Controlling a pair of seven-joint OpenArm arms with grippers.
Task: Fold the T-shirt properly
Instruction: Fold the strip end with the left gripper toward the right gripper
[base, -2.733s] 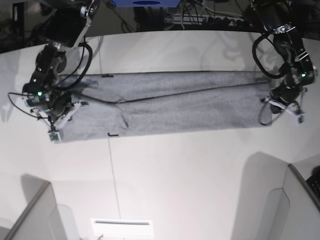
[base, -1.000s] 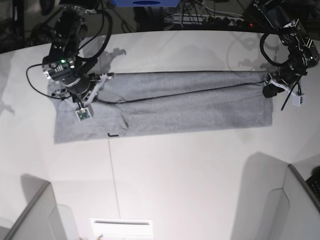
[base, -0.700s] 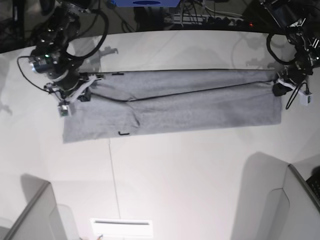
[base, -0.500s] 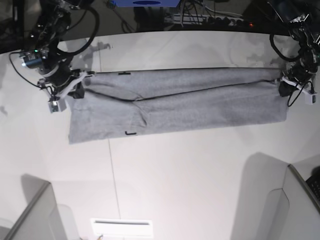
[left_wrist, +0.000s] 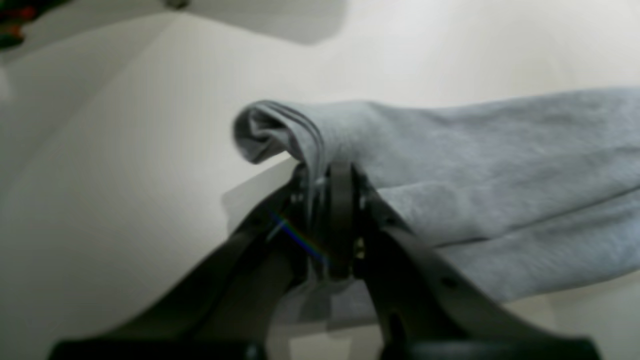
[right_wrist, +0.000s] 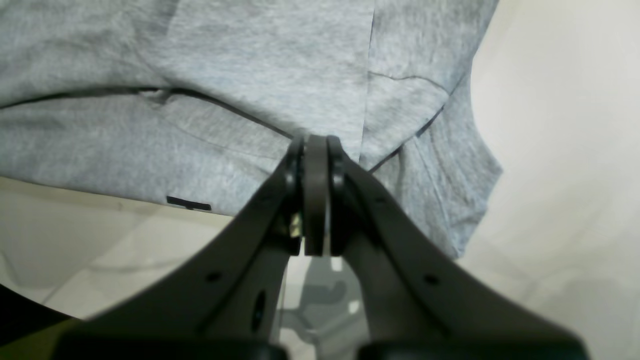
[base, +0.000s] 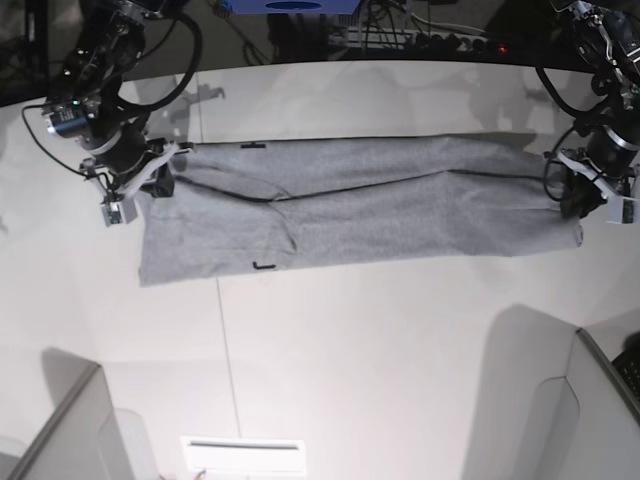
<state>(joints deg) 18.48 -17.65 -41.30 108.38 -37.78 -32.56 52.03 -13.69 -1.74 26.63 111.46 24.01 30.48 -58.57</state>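
A white table with grey partitions near its edge.

Soft matt heather-grey knit cloth T-shirt, smooth matt off-white table, matt black plastic gripper fingers

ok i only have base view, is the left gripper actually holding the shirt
Observer: Yes. In the left wrist view the left gripper is shut on a bunched fold of the shirt.
Operator: and the right one
Observer: The right gripper is shut too, pinching the shirt's edge where two layers overlap.
Operator: anything lifted
Observer: At the left gripper the fold is raised off the table, with shadow beneath it.
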